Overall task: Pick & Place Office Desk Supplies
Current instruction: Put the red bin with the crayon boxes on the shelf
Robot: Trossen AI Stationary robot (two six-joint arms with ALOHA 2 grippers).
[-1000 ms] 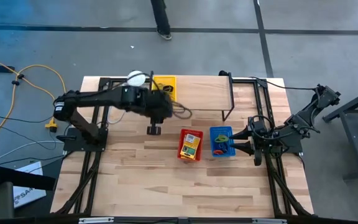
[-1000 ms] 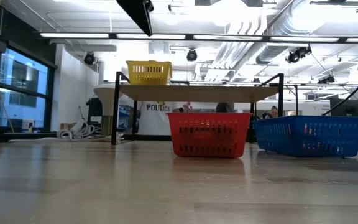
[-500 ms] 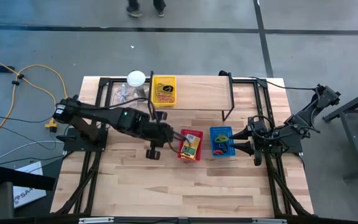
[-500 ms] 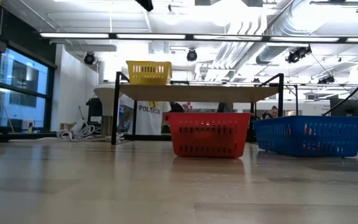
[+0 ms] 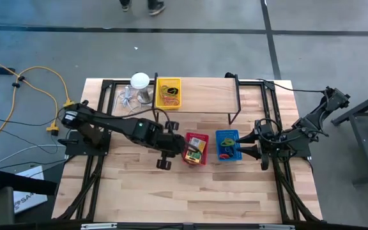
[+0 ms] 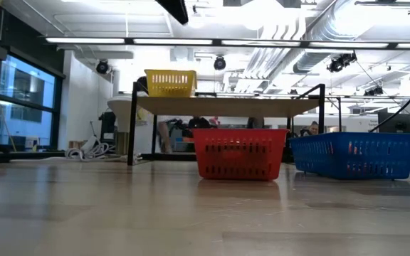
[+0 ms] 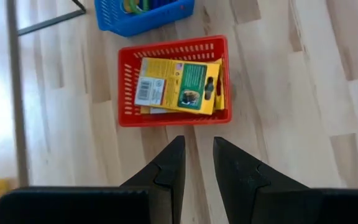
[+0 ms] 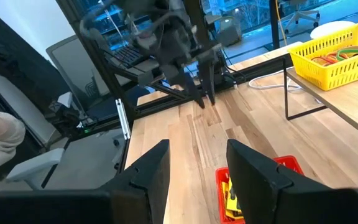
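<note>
While the left gripper hovers empty, fingers narrowly parted, beside the red basket's near rim, bare tabletop surrounds it.

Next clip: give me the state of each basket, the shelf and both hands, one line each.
Red plastic basket: on the table, holds yellow-and-green card boxes.
Blue plastic basket: beside the red one, holds small coloured rings.
Yellow plastic basket: on the wooden shelf, holds rubber bands.
Left hand: above the table near the red basket, empty.
Right hand: open, empty.
</note>
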